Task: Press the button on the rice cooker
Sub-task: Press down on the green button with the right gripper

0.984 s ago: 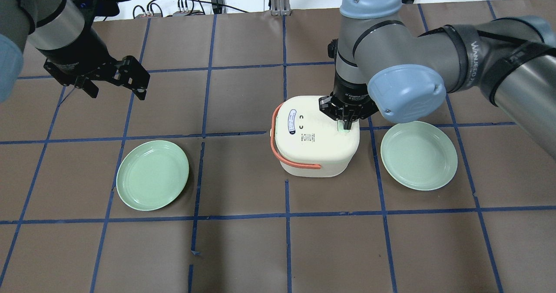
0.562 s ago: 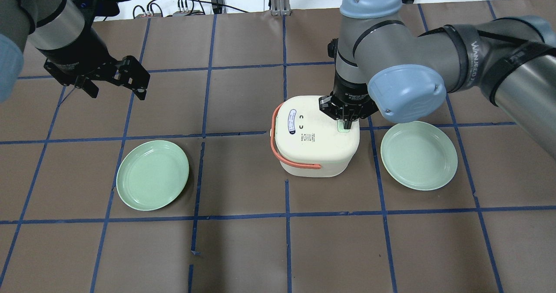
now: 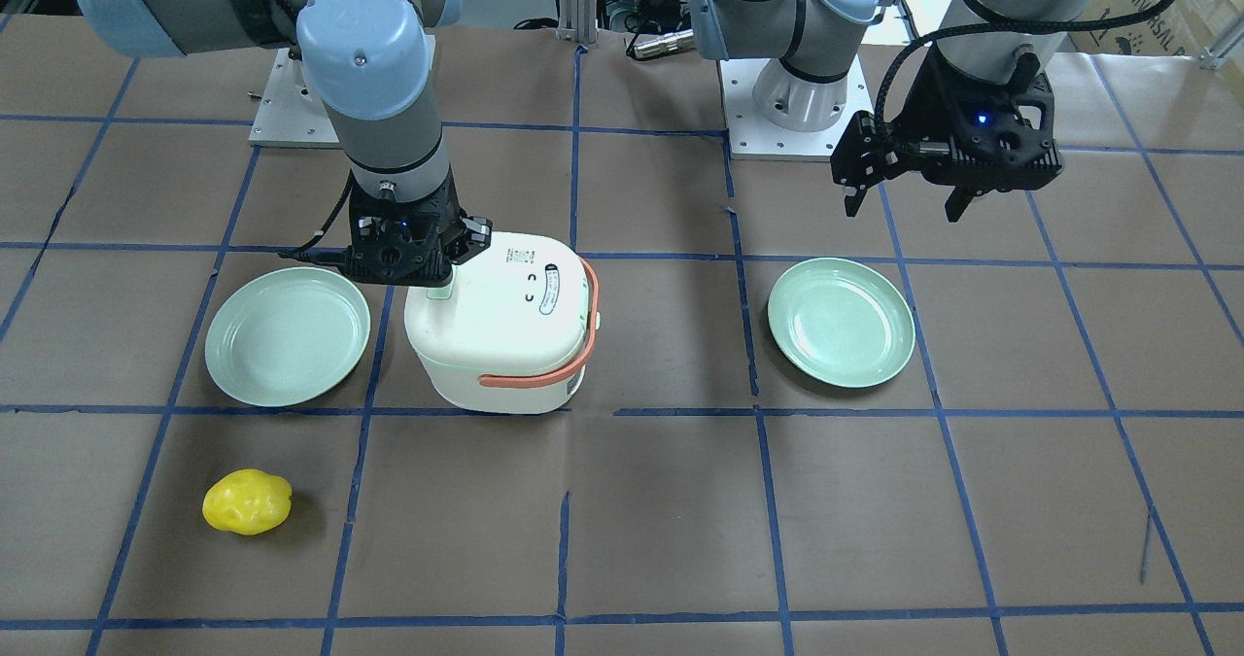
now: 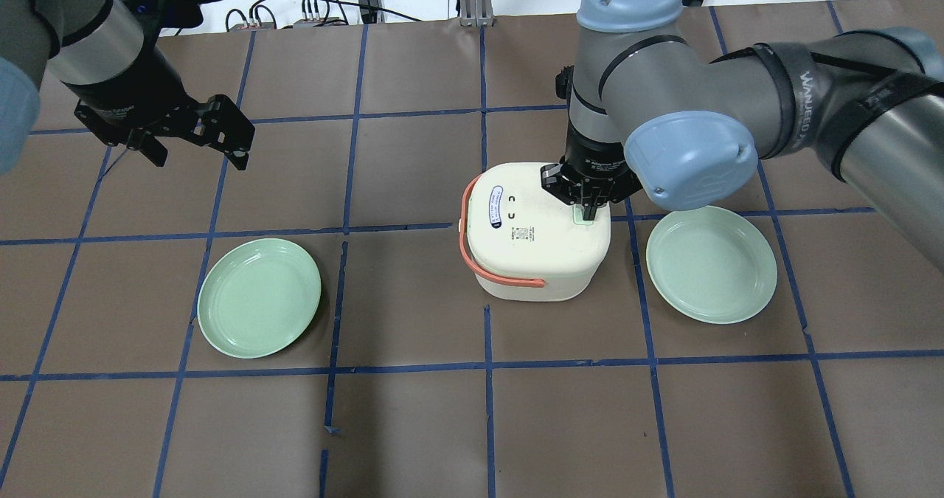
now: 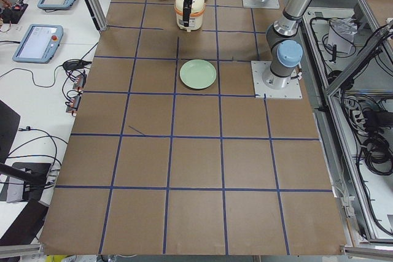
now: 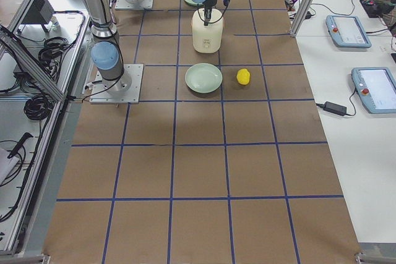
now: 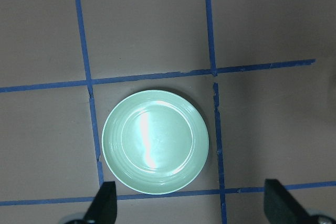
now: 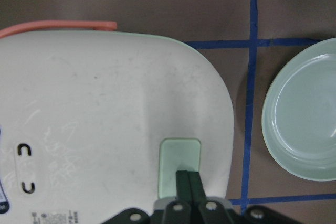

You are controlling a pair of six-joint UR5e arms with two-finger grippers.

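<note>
No motion across the last second. The right arm (image 4: 686,114) sits in the same pose, and so does the left arm (image 4: 96,48).

The rice cooker (image 4: 538,240) hasn't shifted. It stands on the table (image 4: 413,424) near centre, just beside the right plate (image 4: 712,264) and well apart from the left plate (image 4: 258,297). Lid still down, orange handle (image 4: 472,251) folded around the body.

The right gripper (image 8: 188,174) has its fingers pinched together, carrying nothing. Tips are planted on the pale green button (image 8: 180,153) at the lid's edge nearest the right plate.

My read: contact is made and this is the dwell of the press. Can't tell whether the button is actually depressed. The lid shows no release, so more downward travel may be needed.

The left gripper (image 4: 198,160) is spread wide and empty, hanging off near the left plate, not involved. A yellow lumpy object (image 3: 247,502) lies out by the right plate, irrelevant.

Writing:
- The right arm's black sleeve (image 4: 807,107) reads "WANJEED" and then wraps out of sight.
- A cardboard box (image 3: 1147,0) at the table's far corner shows "UNIVERSAL", partly cut off.
- The oval blue-rimmed label (image 4: 495,207) on the cooker lid has print too small to read.
- Beside it are two "C"-shaped marks (image 8: 23,169).
- The small printed square (image 4: 521,233) is illegible.
</note>
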